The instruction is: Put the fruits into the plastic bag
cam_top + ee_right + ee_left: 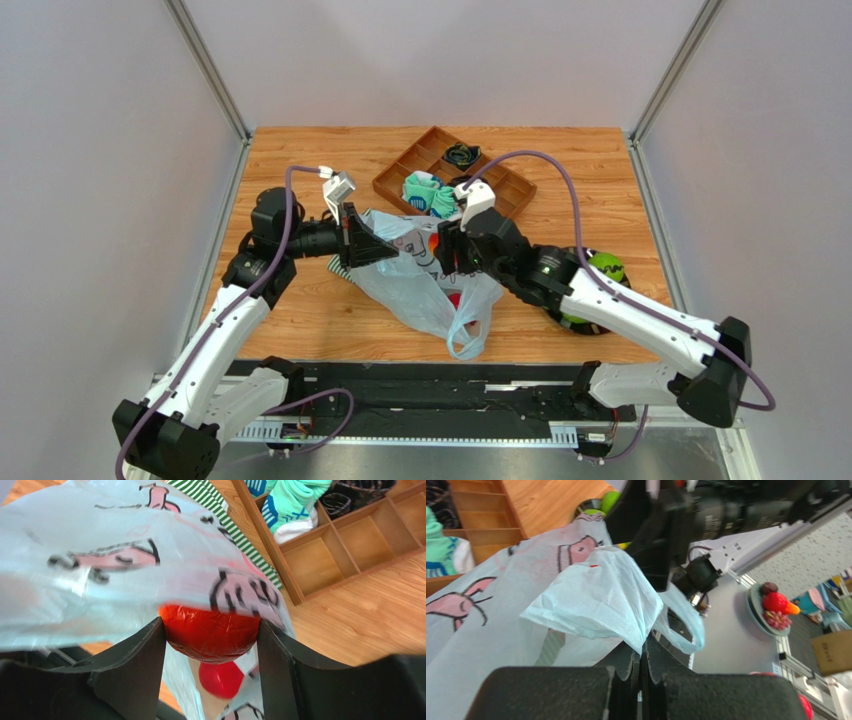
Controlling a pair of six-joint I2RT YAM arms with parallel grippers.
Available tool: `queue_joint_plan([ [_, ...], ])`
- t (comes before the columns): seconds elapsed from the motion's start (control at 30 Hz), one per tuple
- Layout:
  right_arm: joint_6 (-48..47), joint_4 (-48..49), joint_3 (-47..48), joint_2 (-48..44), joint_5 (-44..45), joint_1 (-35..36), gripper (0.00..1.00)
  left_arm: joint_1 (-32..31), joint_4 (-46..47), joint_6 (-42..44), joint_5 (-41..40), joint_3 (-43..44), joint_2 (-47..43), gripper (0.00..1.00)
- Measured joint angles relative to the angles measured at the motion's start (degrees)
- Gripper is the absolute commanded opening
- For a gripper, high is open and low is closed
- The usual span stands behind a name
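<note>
Plastic bag (425, 285), pale blue and translucent with pink-and-black cartoon print, lies crumpled in the middle of the wooden tabletop (300, 320), its handle loops trailing toward the near edge. The left fingers (360, 238) are pressed together on a bunched fold of the bag's left edge; in the left wrist view the film (596, 595) rises out of the seam between the two closed left fingers (631, 667). The right fingers (452, 250) sit at the bag's upper right side and are clamped on a red round fruit (210, 632), one dark pad against each flank (137, 662), with the printed film (125, 575) draped over the top of the fruit. Just beneath it a second red fruit (220, 679) is in view, and from above a red patch (455, 298) shows through the bag. A green striped fruit (605, 267) rests on a dark dish (585, 327) at the right of the tabletop, well apart from the bag and partly hidden by the right arm. Behind the bag stands a wooden tray (395, 180) divided into compartments, with teal socks (428, 195) in one near compartment and a dark bundle (462, 155) in a far one. A green-and-white striped cloth (235, 535) lies flat under the bag's far side, between the bag and the tray.
</note>
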Motion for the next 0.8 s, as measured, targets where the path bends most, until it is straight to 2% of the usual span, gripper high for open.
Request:
queue_joint_plan([
  [0.17, 0.6, 7.2, 0.0, 9.2, 3.0, 1.2, 0.00, -0.2, 4.9, -3.3, 5.9, -1.0, 0.5, 0.00],
  [0.37, 0.9, 8.8, 0.9, 17.7, 6.8, 4.4, 0.01, -0.4, 8.9, -8.7, 7.8, -0.5, -0.3, 0.00],
  [0.63, 4.1, 1.3, -2.2, 19.5, 8.5, 4.5, 0.04, -0.4, 15.4, -21.9, 4.6, 5.0, -5.5, 0.00],
  [0.8, 5.7, -9.2, -4.1, 15.8, 11.3, 4.5, 0.09, -0.4, 21.7, -30.8, 3.8, 4.8, -6.4, 0.00],
])
